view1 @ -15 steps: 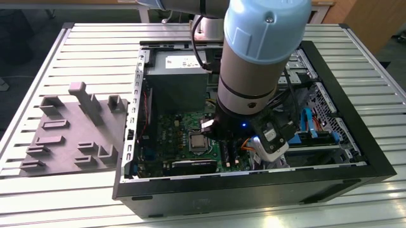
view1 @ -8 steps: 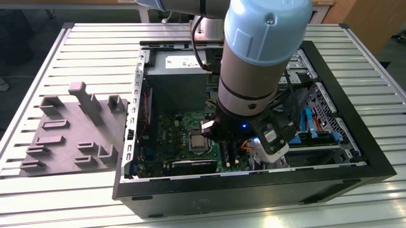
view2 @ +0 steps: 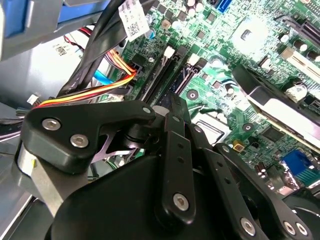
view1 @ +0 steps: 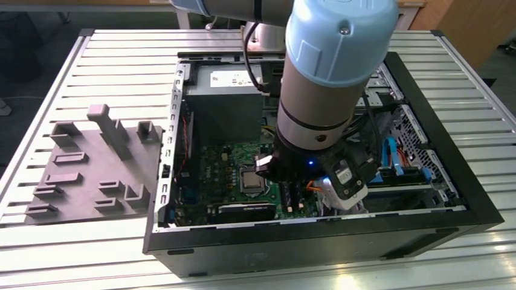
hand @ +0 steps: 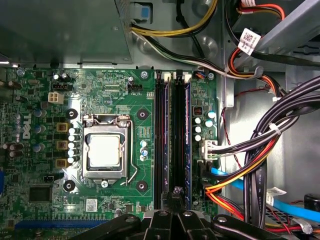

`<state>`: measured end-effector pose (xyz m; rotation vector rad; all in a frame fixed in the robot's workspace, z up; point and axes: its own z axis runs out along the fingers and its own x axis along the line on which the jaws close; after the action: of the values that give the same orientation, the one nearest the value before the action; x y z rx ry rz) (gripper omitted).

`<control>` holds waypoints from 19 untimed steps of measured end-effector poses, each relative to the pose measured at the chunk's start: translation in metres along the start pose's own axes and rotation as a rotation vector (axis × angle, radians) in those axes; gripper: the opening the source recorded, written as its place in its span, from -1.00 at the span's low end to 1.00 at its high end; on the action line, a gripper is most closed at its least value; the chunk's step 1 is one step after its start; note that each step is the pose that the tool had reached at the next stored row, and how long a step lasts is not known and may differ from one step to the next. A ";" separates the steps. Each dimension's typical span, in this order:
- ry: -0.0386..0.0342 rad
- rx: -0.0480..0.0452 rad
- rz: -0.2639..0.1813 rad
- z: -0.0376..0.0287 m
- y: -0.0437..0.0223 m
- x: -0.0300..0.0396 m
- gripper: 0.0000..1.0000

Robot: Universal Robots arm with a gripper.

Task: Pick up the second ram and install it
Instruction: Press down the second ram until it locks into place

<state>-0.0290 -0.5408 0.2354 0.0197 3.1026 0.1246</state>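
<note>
The gripper (hand: pixel 175 192) was seen lowered inside an open computer case (view1: pixel 322 243), its black fingers (view2: pixel 172 145) drawn narrowly together, tips almost meeting. Just beyond the tips, two long black memory slots (hand: pixel 170 140) were laid side by side on the green motherboard (hand: pixel 110 90), and the fingers were lined up over the slot nearer the cables. The second ram could not be told apart from the dark slots there, so it could not be said whether it was clamped between the fingers or seated in a slot. Beside the slots, a processor socket (hand: pixel 106 150) with a bright metal lid was seen. On the slots' other side, bundled cables (hand: pixel 260 150) in black, red, orange and yellow were strung. In the exterior view, the grey-and-blue arm (view1: pixel 330 78) was angled down into the case, which was set on a slatted metal counter (view1: pixel 48 254). A grey moulded fixture (view1: pixel 89 175) was placed on the counter just beside the case, at the exterior view's left.
</note>
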 end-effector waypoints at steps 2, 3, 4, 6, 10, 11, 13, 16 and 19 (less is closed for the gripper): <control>0.0000 0.0001 0.000 0.0004 -0.0005 0.0000 -0.79; 0.0000 0.0001 0.000 0.0006 -0.0008 0.0000 -0.79; 0.0000 0.0001 0.000 0.0007 -0.0011 0.0000 -0.79; 0.0000 0.0001 0.000 0.0011 -0.0016 0.0001 -0.79; 0.0001 0.0001 0.000 0.0019 -0.0025 0.0001 -0.79; 0.0000 0.0000 0.000 0.0021 -0.0027 0.0001 -0.79; 0.0000 0.0001 0.000 0.0024 -0.0031 0.0001 -0.79; 0.0000 0.0001 0.000 0.0028 -0.0037 0.0001 -0.79; 0.0000 0.0000 0.000 0.0035 -0.0043 0.0001 -0.79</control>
<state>-0.0290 -0.5447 0.2316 0.0198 3.1026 0.1246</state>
